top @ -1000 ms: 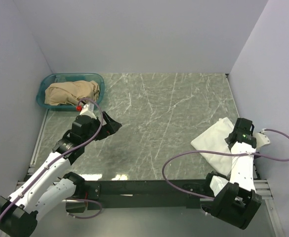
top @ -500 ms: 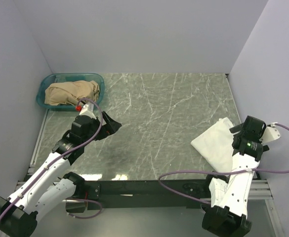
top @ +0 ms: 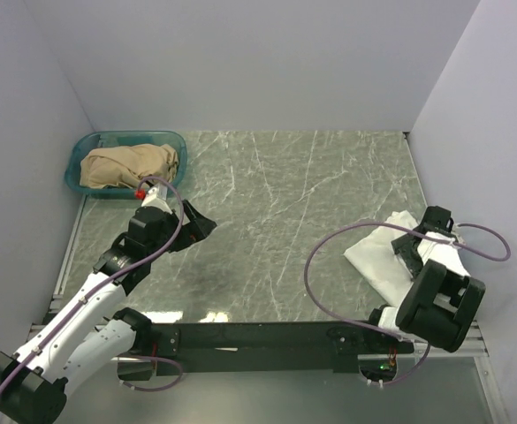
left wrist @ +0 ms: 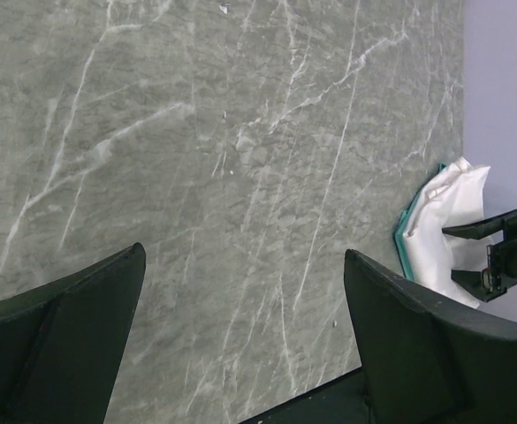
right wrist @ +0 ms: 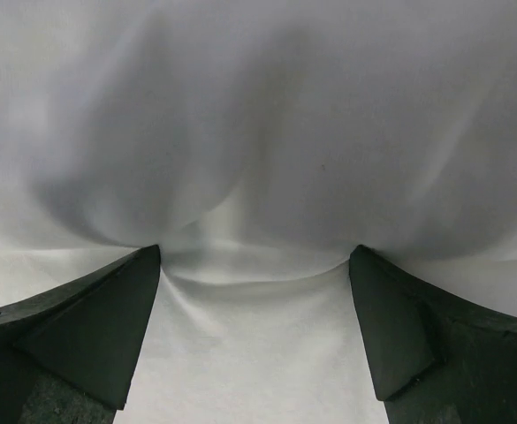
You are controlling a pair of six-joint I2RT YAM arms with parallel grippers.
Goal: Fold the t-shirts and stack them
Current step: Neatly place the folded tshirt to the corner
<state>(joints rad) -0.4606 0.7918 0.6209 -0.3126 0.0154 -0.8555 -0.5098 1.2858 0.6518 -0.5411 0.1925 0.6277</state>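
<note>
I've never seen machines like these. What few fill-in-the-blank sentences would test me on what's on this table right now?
The basket with the tan cloth sits at the table's far ____ corner.
The right claw presses down on a ____ shirt.
The left claw hangs over bare table, holding ____.
Both claws are ____.
Missing words: left; white; nothing; open.

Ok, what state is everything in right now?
white t-shirt: folded, lying flat on the table.
teal t-shirt: under the white one, only an edge showing.
tan cloth: crumpled in the basket.
left gripper: open, above the table.
right gripper: open, tips pressed into the white t-shirt.
</note>
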